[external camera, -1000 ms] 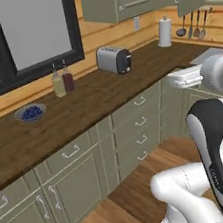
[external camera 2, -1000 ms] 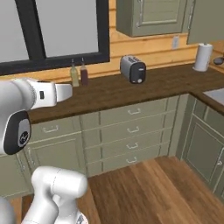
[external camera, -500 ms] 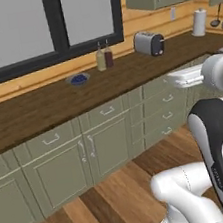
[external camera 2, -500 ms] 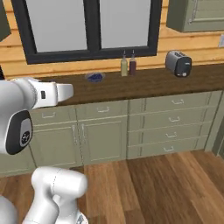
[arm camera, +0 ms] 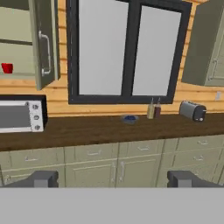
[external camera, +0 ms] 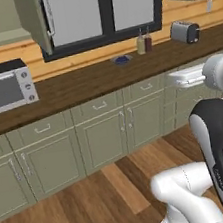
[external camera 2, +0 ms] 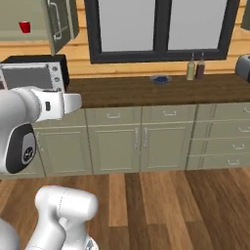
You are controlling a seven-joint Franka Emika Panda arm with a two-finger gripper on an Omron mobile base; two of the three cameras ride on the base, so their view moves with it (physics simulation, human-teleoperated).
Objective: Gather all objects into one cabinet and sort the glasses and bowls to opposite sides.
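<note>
Facing the counter (arm camera: pixel 109 127) w/ gripper (arm camera: pixel 113 178) jaws apart & empty, robot stood well back; red mug (arm camera: pixel 7 68) sat on cabinet (arm camera: pixel 43 43) shelf, door open, prob. for loading.

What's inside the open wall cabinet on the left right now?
One red mug stands on the pale shelf of the wall cabinet, whose door hangs open. The cabinet's left part runs off frame, so anything further in cannot be seen.

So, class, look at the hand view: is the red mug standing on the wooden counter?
No: the red mug stands on the shelf inside the open wall cabinet, above the microwave.
</note>
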